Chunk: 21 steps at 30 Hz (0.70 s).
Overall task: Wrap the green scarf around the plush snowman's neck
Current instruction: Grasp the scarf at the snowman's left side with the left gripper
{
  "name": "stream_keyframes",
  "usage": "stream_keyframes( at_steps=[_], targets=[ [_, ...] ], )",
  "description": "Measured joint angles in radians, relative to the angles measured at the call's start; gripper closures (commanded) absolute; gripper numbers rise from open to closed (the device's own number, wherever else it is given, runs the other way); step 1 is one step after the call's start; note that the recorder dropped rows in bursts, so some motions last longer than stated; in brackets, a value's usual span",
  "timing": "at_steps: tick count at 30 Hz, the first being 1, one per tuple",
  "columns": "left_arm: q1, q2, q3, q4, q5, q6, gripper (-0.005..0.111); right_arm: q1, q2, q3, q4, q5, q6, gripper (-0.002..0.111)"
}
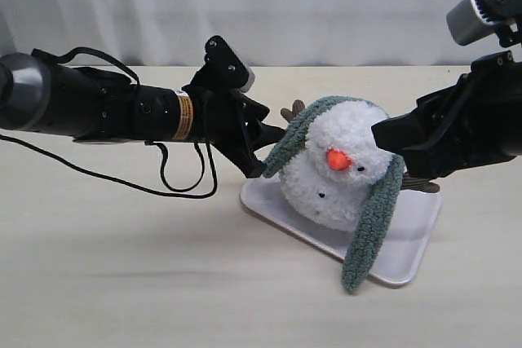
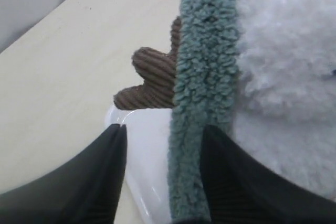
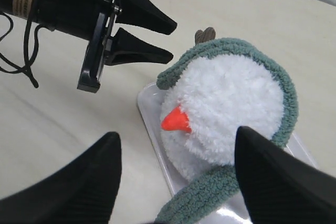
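The plush snowman (image 1: 330, 189) stands on a white tray (image 1: 408, 250), its orange nose (image 1: 338, 160) facing the camera. The green scarf (image 1: 371, 226) lies over the top of its head and hangs down both sides; the longer end reaches past the tray's front edge. My left gripper (image 1: 271, 152) is open at the scarf's shorter end. In the left wrist view the scarf (image 2: 197, 103) runs between the left gripper's (image 2: 165, 129) fingers, against one of them. My right gripper (image 1: 390, 148) is open wide beside the head, and in its wrist view the right gripper (image 3: 177, 132) frames the snowman (image 3: 226, 103) and scarf (image 3: 210, 195).
A brown corduroy twig arm (image 2: 152, 74) sticks out behind the scarf on the left arm's side. A black cable (image 1: 163, 177) droops from the left arm above the beige table (image 1: 122, 283). A pale curtain hangs behind the table.
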Motion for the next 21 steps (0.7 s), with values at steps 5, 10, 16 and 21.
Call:
stream_keyframes(
  at_steps=[5, 10, 16, 21],
  targets=[
    [-0.001, 0.036, 0.0, -0.046, -0.099, 0.089, 0.042, 0.0, 0.0, 0.0, 0.0, 0.0, 0.0, 0.049],
    [-0.002, 0.057, 0.0, -0.081, -0.091, 0.111, 0.042, 0.0, 0.0, 0.0, 0.0, 0.0, 0.0, 0.049],
    [-0.002, 0.06, 0.0, -0.094, -0.092, 0.115, 0.042, 0.0, 0.0, 0.0, 0.0, 0.0, 0.0, 0.049],
    [-0.019, 0.068, 0.0, -0.171, -0.12, 0.122, 0.042, 0.0, 0.0, 0.0, 0.0, 0.0, 0.0, 0.049]
  ],
)
